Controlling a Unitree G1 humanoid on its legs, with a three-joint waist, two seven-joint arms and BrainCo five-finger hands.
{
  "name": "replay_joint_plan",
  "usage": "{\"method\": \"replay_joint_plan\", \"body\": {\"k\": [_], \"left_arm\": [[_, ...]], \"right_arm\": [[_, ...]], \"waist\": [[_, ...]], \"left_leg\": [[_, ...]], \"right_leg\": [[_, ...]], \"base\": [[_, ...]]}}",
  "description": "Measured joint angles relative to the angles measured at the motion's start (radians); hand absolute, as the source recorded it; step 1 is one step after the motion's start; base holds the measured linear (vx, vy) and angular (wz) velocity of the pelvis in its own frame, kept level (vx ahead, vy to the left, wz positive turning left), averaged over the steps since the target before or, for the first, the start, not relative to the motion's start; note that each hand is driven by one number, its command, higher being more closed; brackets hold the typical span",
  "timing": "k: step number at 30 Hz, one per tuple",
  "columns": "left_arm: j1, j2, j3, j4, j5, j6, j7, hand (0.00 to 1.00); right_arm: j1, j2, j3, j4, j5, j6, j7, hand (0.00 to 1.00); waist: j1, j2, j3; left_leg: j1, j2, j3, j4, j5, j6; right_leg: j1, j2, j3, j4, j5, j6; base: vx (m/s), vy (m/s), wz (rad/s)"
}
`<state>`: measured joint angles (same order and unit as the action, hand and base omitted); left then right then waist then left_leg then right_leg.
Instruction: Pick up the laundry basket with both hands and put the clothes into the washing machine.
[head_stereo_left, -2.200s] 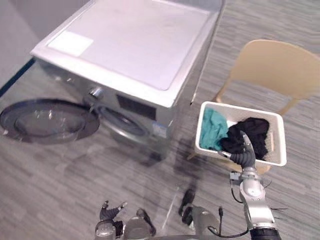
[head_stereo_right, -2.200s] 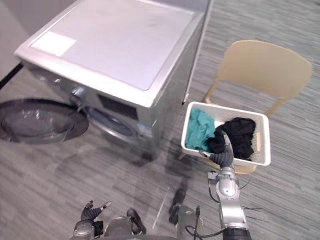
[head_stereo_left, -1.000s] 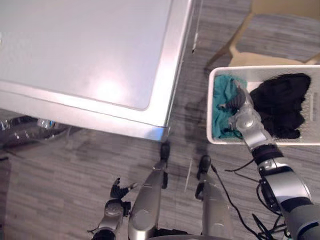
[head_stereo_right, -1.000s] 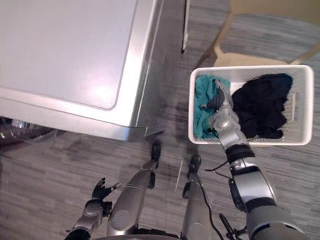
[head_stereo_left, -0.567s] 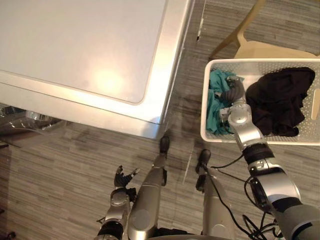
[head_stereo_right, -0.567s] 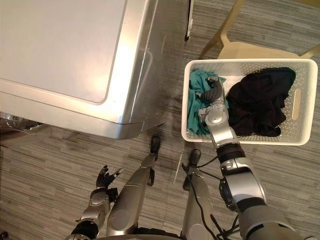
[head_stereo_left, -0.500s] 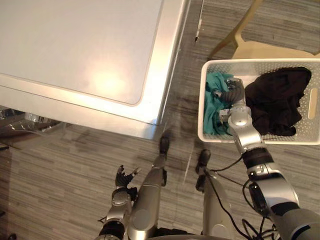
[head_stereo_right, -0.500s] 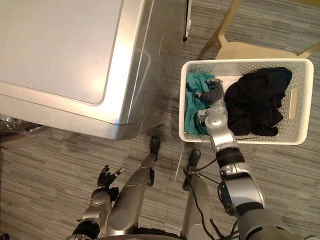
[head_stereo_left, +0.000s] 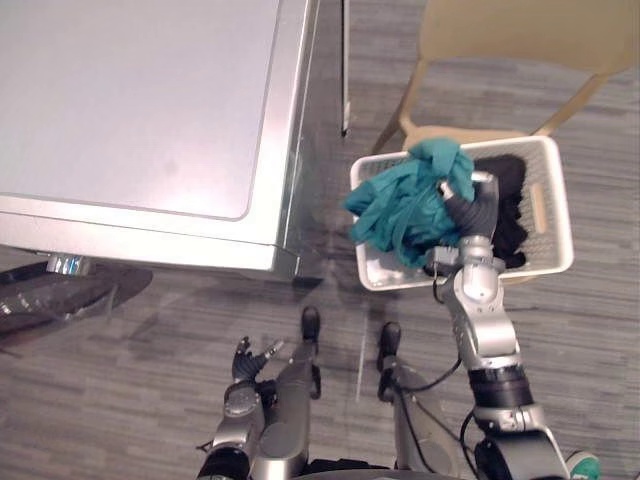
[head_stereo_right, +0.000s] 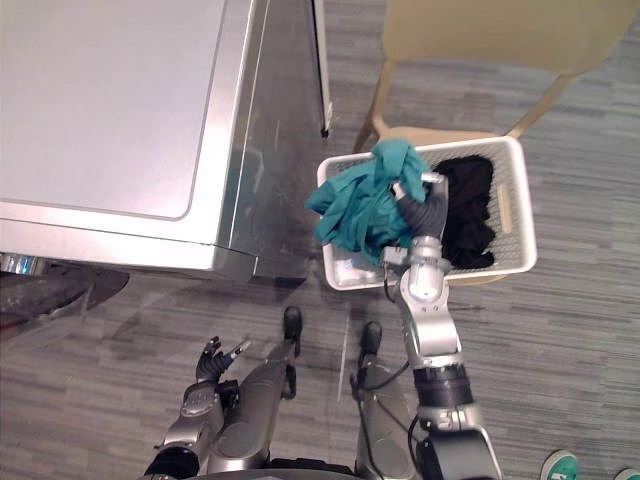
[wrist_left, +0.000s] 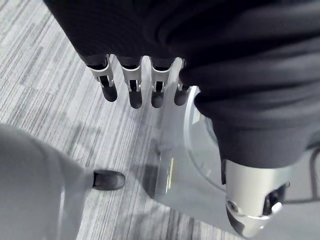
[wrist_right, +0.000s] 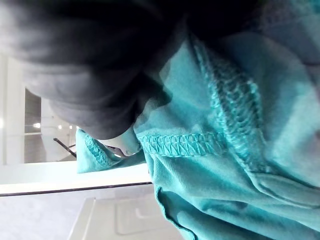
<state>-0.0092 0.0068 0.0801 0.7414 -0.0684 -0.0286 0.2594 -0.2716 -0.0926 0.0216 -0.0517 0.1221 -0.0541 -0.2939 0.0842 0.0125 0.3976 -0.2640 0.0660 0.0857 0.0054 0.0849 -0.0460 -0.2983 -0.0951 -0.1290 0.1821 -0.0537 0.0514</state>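
Teal garment (head_stereo_left: 400, 212) lifted by right hand (head_stereo_left: 467, 211); one black garment (head_stereo_left: 507, 195) in basket (head_stereo_left: 553, 190).

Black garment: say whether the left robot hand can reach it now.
Probably not. The left robot hand hangs open near the floor, far from the basket, and the right robot hand with the teal garment blocks the black garment.

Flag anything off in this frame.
One oddity: the teal garment is bunched at the right hand, raised above the laundry basket, while the basket sits on the chair with the black garment inside. The left hand hangs open near the floor, away from the basket.
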Motion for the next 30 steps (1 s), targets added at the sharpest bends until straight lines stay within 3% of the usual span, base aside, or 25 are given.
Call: {"method": "replay_joint_plan", "body": {"k": [5,10,14,15,16,17,19,20,21,23,24,25,27,30], "left_arm": [[0.072,0.044,0.008,0.083,0.000,0.004,-0.018,0.00],[0.100,0.051,0.045,0.131,0.000,0.005,-0.022,0.00],[0.101,0.056,0.048,0.133,0.003,0.009,-0.039,0.00],[0.100,0.057,0.063,0.127,0.004,0.009,-0.040,0.00],[0.102,0.058,0.072,0.126,0.004,0.010,-0.039,0.00],[0.118,0.054,0.088,0.109,0.004,0.010,-0.035,0.00],[0.151,0.045,0.092,0.042,0.002,0.010,-0.020,0.00],[0.168,0.033,0.091,-0.001,0.001,0.010,-0.013,0.00],[0.176,0.014,0.086,-0.047,0.001,0.010,-0.013,0.00],[0.185,-0.022,0.069,-0.101,0.001,0.010,-0.013,0.00],[0.190,-0.036,0.032,-0.154,0.001,0.010,-0.016,0.00],[0.192,-0.034,-0.005,-0.202,0.002,0.011,-0.018,0.00],[0.188,-0.032,-0.047,-0.322,0.003,0.009,-0.022,0.00],[0.194,-0.023,-0.073,-0.489,0.024,-0.005,-0.037,0.00]], "right_arm": [[0.143,0.042,0.044,-0.081,0.096,-0.034,0.098,1.00],[0.171,0.048,0.074,-0.094,0.145,-0.059,0.170,1.00],[0.194,0.046,0.059,-0.098,0.142,-0.059,0.176,1.00],[0.195,0.046,0.058,-0.115,0.140,-0.059,0.177,1.00],[0.194,0.049,0.058,-0.123,0.140,-0.060,0.179,1.00],[0.186,0.046,0.072,-0.130,0.127,-0.059,0.183,1.00],[0.147,0.045,0.113,-0.133,0.110,-0.059,0.189,1.00],[0.126,0.045,0.129,-0.135,0.112,-0.059,0.191,1.00],[0.112,0.034,0.139,-0.139,0.113,-0.059,0.192,1.00],[0.121,0.008,0.139,-0.138,0.113,-0.058,0.190,1.00],[0.123,-0.011,0.138,-0.138,0.113,-0.053,0.189,1.00],[0.123,-0.031,0.134,-0.142,0.114,-0.053,0.189,1.00],[0.109,-0.041,0.108,-0.144,0.121,-0.052,0.189,1.00],[0.104,-0.042,0.096,-0.164,0.125,-0.053,0.188,1.00]], "waist": [[-0.014,-0.022,-0.126],[-0.017,-0.025,-0.178],[-0.027,-0.022,-0.179],[-0.041,-0.031,-0.185],[-0.044,-0.038,-0.190],[-0.029,-0.052,-0.206],[0.017,-0.045,-0.225],[0.022,-0.036,-0.229],[0.017,-0.006,-0.229],[0.011,0.034,-0.234],[0.011,0.050,-0.235],[0.004,0.053,-0.236],[0.001,0.038,-0.232],[-0.016,0.057,-0.251]], "left_leg": [[0.108,-0.011,-0.002,-0.067,0.004,0.007],[0.172,-0.019,-0.019,-0.056,-0.009,0.009],[0.157,-0.024,-0.120,0.038,-0.036,0.016],[0.143,-0.048,-0.174,0.057,-0.057,0.023],[0.131,-0.063,-0.197,0.074,-0.057,0.021],[0.102,-0.082,-0.217,0.105,-0.063,0.013],[0.015,-0.079,-0.229,0.184,-0.070,-0.010],[-0.026,-0.074,-0.242,0.208,-0.063,-0.021],[-0.064,-0.059,-0.277,0.214,-0.047,-0.042],[-0.067,-0.026,-0.300,0.161,0.002,-0.050],[-0.039,0.007,-0.270,0.070,0.010,-0.031],[-0.027,0.032,-0.214,0.025,-0.067,0.019],[-0.044,0.024,-0.146,0.095,-0.059,0.012],[-0.014,0.017,-0.086,0.275,-0.066,0.009]], "right_leg": [[0.124,0.003,0.000,-0.103,0.028,0.009],[0.191,-0.006,-0.003,-0.092,0.025,0.017],[0.180,-0.015,0.075,0.104,-0.055,0.044],[0.149,-0.023,0.170,0.320,-0.153,0.049],[0.150,-0.028,0.208,0.372,-0.173,0.058],[0.153,-0.027,0.289,0.403,-0.212,0.068],[0.156,-0.014,0.304,0.342,-0.284,0.048],[0.153,-0.005,0.272,0.304,-0.312,0.027],[0.147,0.014,0.228,0.281,-0.331,0.006],[0.134,0.050,0.171,0.297,-0.322,-0.018],[0.134,0.061,0.130,0.299,-0.310,-0.045],[0.143,0.059,0.082,0.277,-0.293,-0.073],[0.138,0.024,0.022,0.238,-0.255,-0.098],[0.138,0.007,-0.045,0.162,-0.185,-0.105]], "base": [[0.13,0.037,-0.03],[0.11,0.017,0.02],[0.03,-0.003,0.78],[0.00,-0.063,1.32],[-0.03,-0.152,1.43],[-0.08,-0.244,0.84],[-0.16,-0.298,0.46],[-0.21,-0.258,0.51],[-0.20,-0.190,0.65],[-0.29,-0.237,0.75],[-0.36,-0.282,0.97],[-0.30,-0.209,1.03],[-0.30,-0.172,1.00],[-0.20,-0.121,0.79]]}}
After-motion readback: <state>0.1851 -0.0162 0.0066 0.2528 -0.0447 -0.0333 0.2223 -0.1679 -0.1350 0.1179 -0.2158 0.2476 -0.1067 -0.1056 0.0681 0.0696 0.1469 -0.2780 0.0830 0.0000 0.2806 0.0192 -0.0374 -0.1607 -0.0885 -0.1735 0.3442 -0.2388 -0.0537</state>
